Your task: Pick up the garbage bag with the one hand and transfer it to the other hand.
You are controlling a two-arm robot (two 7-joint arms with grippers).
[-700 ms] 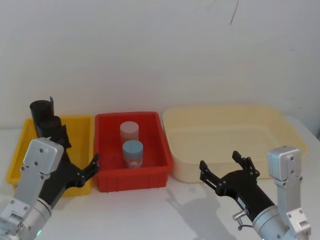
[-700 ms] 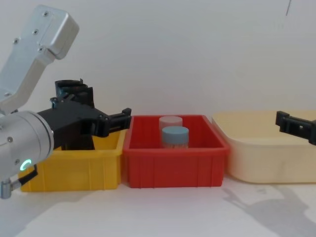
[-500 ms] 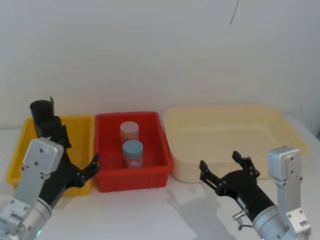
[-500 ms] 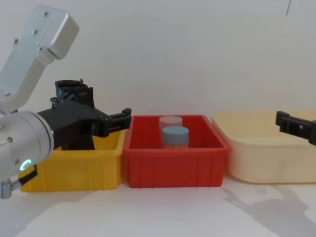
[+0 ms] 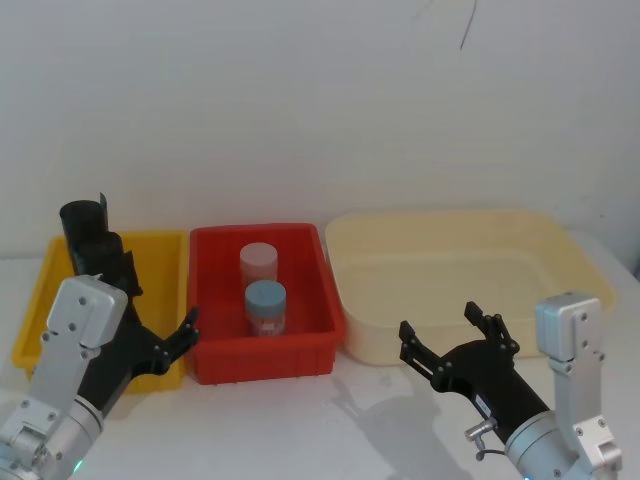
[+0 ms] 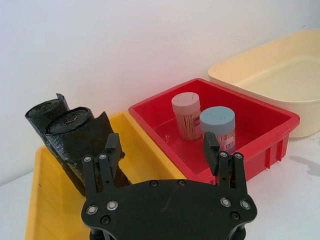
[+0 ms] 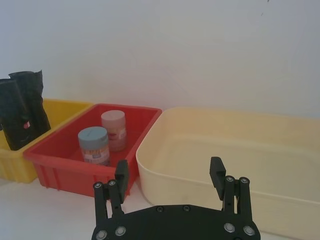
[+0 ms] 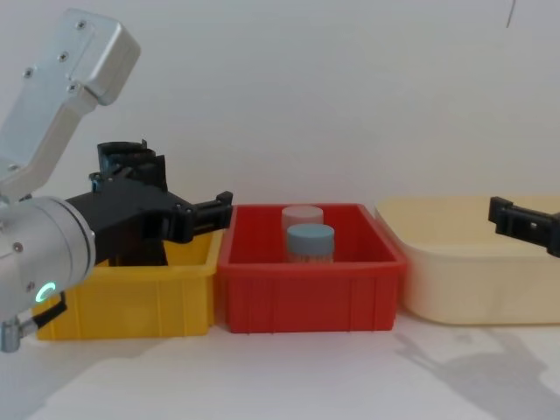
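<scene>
Two black crinkled garbage bag rolls (image 6: 75,132) stand side by side, leaning in the far corner of the yellow bin (image 5: 168,262); they also show as the garbage bag (image 5: 84,232) in the head view and as the garbage bag (image 7: 19,115) in the right wrist view. My left gripper (image 6: 161,142) hovers open over the yellow bin's near right part, short of the rolls, holding nothing. In the head view the left gripper (image 5: 156,300) sits between the yellow and red bins. My right gripper (image 5: 438,322) is open and empty in front of the cream tub (image 5: 450,222).
A red bin (image 5: 300,348) in the middle holds a blue-capped jar (image 5: 265,306) and a pink-capped jar (image 5: 257,262). The cream tub stands at the right. White tabletop lies in front of the three containers, and a white wall is close behind them.
</scene>
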